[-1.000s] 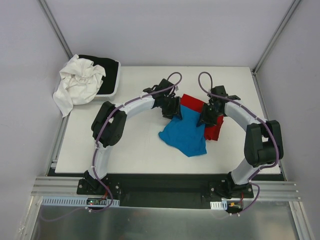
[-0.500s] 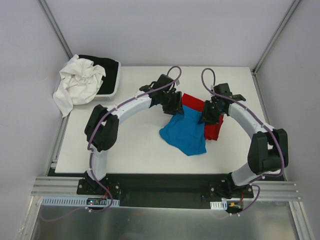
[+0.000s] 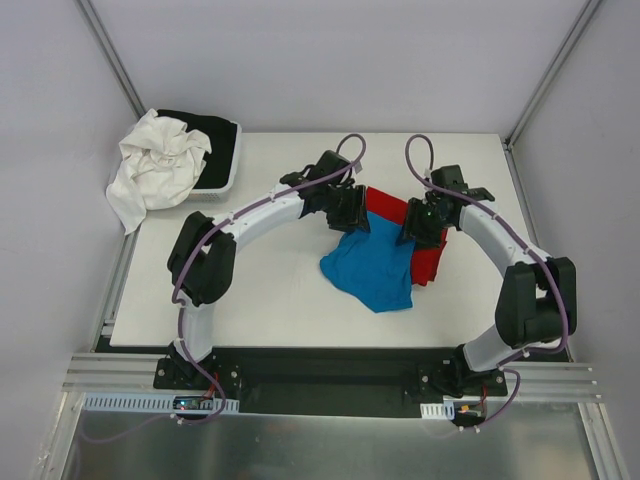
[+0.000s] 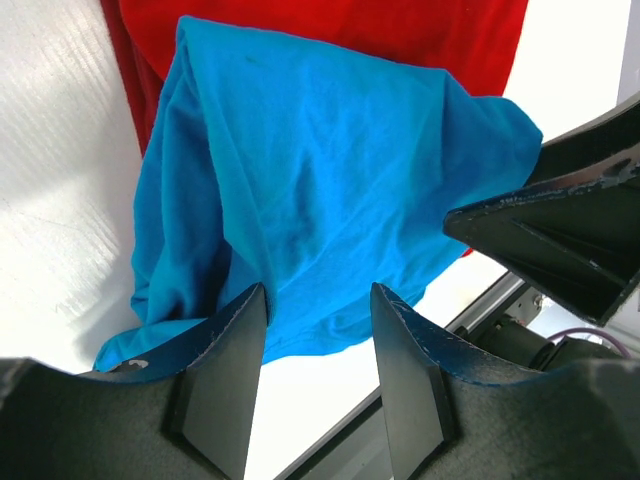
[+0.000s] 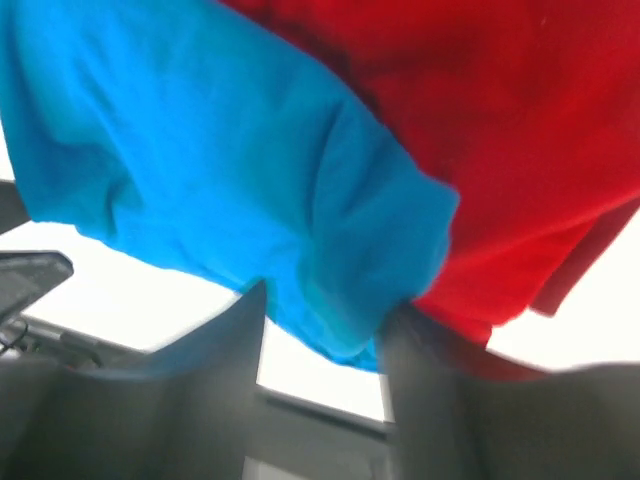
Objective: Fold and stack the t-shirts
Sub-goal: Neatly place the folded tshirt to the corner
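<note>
The turquoise-blue t-shirt (image 3: 372, 268) lies bunched on the table, its far edge draped over the plain red t-shirt (image 3: 431, 262). The red shirt lies flat underneath and shows at the far side and right. My left gripper (image 3: 354, 222) hovers at the blue shirt's far left edge. In the left wrist view, the left gripper (image 4: 318, 290) is open, with blue cloth (image 4: 300, 180) just past the tips and bare table between them. My right gripper (image 3: 416, 233) is over the blue-red overlap. In the blurred right wrist view, it (image 5: 325, 300) is open over the blue fold (image 5: 250, 170) and the red cloth (image 5: 520, 140).
A white basket (image 3: 230, 168) stands at the table's far left corner, holding a crumpled white cloth (image 3: 155, 165) and a black cloth (image 3: 205, 124). The white cloth hangs over the table's left edge. White table top (image 3: 270, 290) lies to the left of the shirts.
Both arms have shifted a little toward the far side. The blue shirt's far edge still lies over the red shirt and the blue shirt has hardly changed.
</note>
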Robot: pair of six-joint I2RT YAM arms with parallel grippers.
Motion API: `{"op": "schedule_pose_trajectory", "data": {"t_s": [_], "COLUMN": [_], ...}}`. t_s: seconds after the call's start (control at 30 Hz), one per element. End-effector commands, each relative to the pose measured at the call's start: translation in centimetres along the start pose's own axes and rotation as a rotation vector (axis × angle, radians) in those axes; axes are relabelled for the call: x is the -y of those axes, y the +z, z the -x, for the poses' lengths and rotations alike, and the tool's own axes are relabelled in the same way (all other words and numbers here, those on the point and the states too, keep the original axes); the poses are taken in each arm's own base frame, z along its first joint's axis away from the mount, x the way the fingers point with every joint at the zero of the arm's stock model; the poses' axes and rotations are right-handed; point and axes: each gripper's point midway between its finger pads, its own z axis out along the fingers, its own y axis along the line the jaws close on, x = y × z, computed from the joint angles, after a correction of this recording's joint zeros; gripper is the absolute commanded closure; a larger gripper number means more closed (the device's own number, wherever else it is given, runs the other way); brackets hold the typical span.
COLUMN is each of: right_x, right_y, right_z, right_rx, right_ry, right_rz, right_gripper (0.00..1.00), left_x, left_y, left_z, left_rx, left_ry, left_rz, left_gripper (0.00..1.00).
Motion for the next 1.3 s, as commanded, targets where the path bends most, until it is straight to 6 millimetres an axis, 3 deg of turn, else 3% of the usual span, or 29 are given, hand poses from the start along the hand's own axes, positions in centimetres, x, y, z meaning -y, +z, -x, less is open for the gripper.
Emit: {"op": "schedule_pose_trajectory", "data": {"t_s": [0.0, 0.07, 0.37, 0.7, 0.97, 1.17, 1.23, 1.27], "right_x": [0.6, 1.4, 4.7, 2.4, 0.4, 0.3, 0.4, 0.4], "right_y": [-0.3, -0.2, -0.1, 0.5, 1.8, 2.7, 2.9, 2.9], "right_z": [0.9, 1.0, 3.4, 5.1, 3.6, 1.4, 0.9, 0.7], "right_rx": [0.019, 0.016, 0.023, 0.046, 0.017, -0.009, -0.017, -0.021], "right_ry": [-0.018, -0.006, 0.031, 0.046, 0.023, 0.024, 0.019, 0.016], "right_rz": [-0.017, -0.032, -0.056, 0.033, 0.072, 0.071, 0.067, 0.068], "right_gripper": [0.41, 0.36, 0.36, 0.37, 0.38, 0.39, 0.45, 0.53], "left_x": [-0.6, -1.2, -2.6, -2.4, -2.3, -3.0, -3.4, -3.5], "left_y": [0.4, 0.8, 1.9, 3.3, 3.5, 4.9, 5.5, 5.6], "left_z": [-1.5, -1.8, -0.6, 0.7, 1.0, 0.6, 0.4, 0.2], "left_rx": [-0.032, -0.043, -0.037, -0.033, -0.026, -0.055, -0.068, -0.073], "left_ry": [0.0, -0.003, -0.025, -0.051, -0.051, -0.061, -0.069, -0.073], "left_rz": [0.025, 0.037, 0.058, 0.042, 0.042, 0.045, 0.047, 0.049], "left_gripper": [0.55, 0.55, 0.55, 0.55, 0.55, 0.55, 0.55, 0.56]}}
